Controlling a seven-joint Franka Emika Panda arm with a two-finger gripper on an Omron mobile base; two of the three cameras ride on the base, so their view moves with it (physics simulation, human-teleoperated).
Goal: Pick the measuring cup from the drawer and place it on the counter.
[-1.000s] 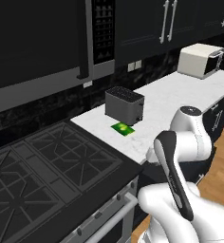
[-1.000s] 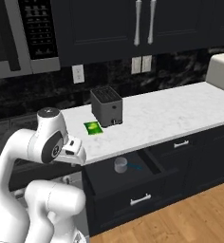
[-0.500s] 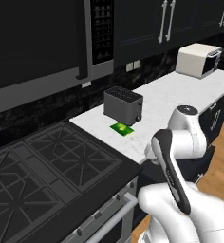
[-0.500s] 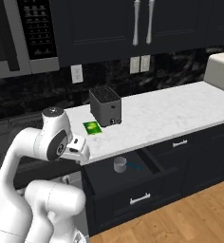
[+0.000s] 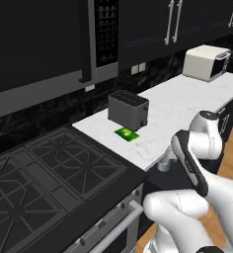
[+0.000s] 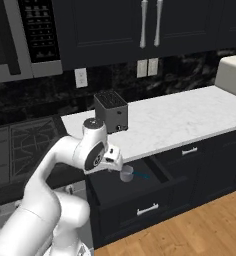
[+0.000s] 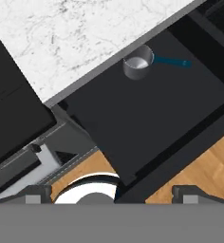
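Note:
The measuring cup [image 7: 138, 66] is a small grey metal cup with a blue handle. It lies near the back of the open black drawer [image 7: 147, 128], just under the edge of the white marble counter [image 7: 85, 33]. My gripper [image 7: 116, 192] hangs above the drawer's front part, well short of the cup. It is open, its fingertips wide apart with nothing between them. From the right base view the cup [image 6: 126, 173] lies in the drawer [image 6: 140, 197] just right of my hand, below the counter [image 6: 185, 120].
A black toaster [image 5: 128, 109] and a flat green item [image 5: 127, 133] sit on the counter, with a white microwave [image 5: 205, 62] at its far end. The gas stove [image 5: 49, 173] lies left of the drawer. Wood floor [image 6: 200, 225] runs in front of the cabinets.
The arm has swung right and down over the open drawer, and now covers the green item in the right base view. The cup and drawer have not moved.

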